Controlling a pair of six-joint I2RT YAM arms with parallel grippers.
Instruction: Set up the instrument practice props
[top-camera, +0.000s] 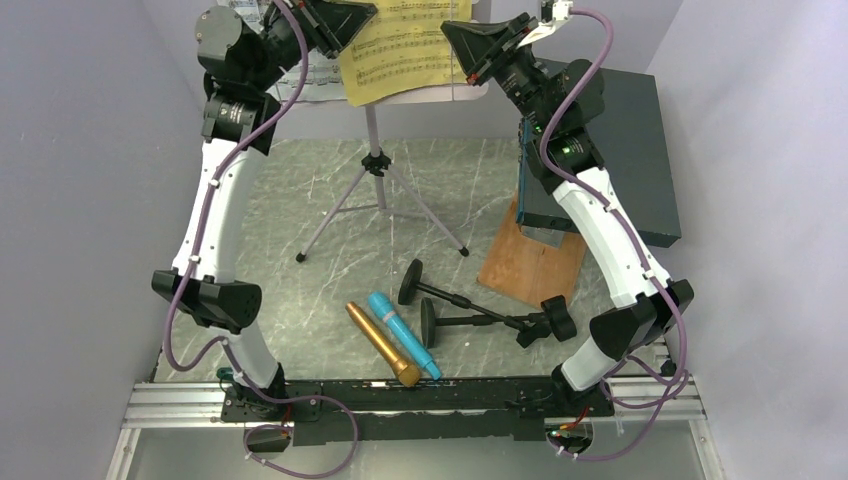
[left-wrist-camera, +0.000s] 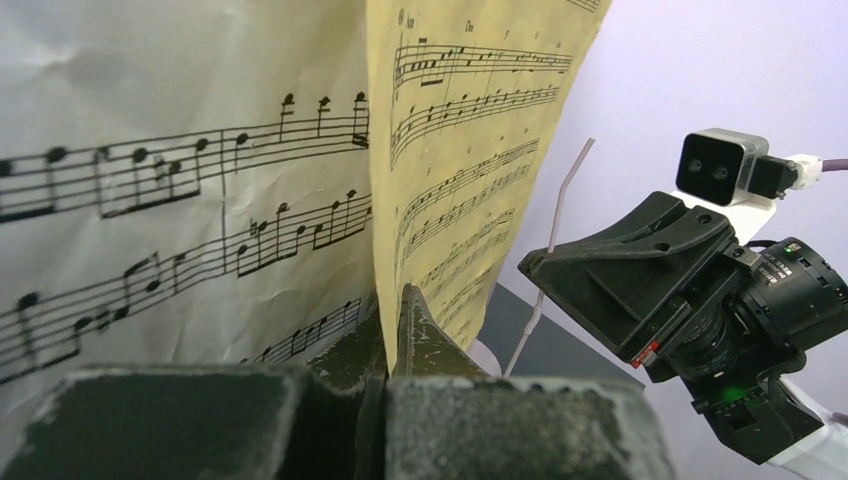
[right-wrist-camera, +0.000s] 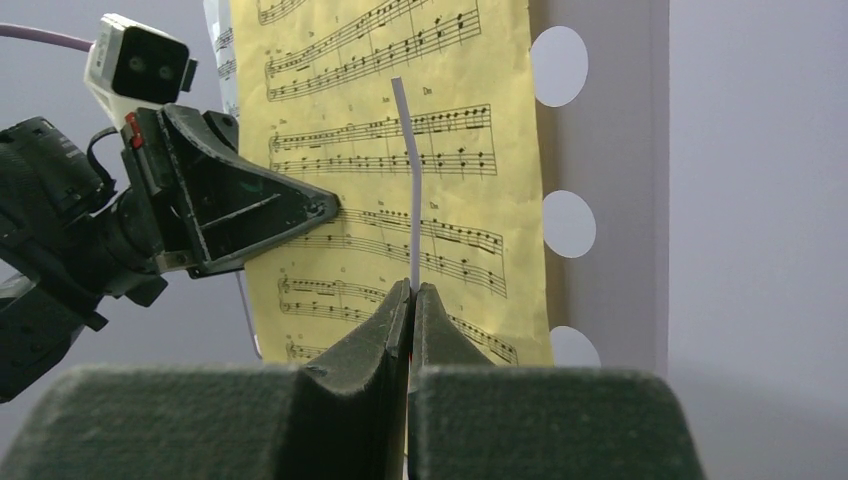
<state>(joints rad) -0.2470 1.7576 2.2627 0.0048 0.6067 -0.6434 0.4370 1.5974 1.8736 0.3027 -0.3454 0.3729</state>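
- The left gripper (left-wrist-camera: 398, 312) is pressed together on the edge of the yellow sheet-music page (left-wrist-camera: 470, 150). This page leans on the perforated music desk (right-wrist-camera: 600, 150) at the middle of the far edge of the worktop. If the gripper pulls sideways, the thin paper may crease or tear at the pinch.
- The right gripper (right-wrist-camera: 411, 293) pinches the thin white retainer wire (right-wrist-camera: 412, 200) in front of this page. The wire looks slim and springy. It could slip from the fingers and snap onto the paper, or bend if it is forced.
- The white sheet-music page (left-wrist-camera: 150, 200) sits just beside the yellow one and partly under it. A drag on one may pull the other off the desk.
- Only the silver tripod legs (top-camera: 380, 205) carry the stand, so a push high up could tip it.
- The two grippers are near each other and might collide.
- The gold microphone (top-camera: 383, 345), the blue microphone (top-camera: 403, 333) and the two black mic holders (top-camera: 411, 282) lie toward the near edge, not yet set up.
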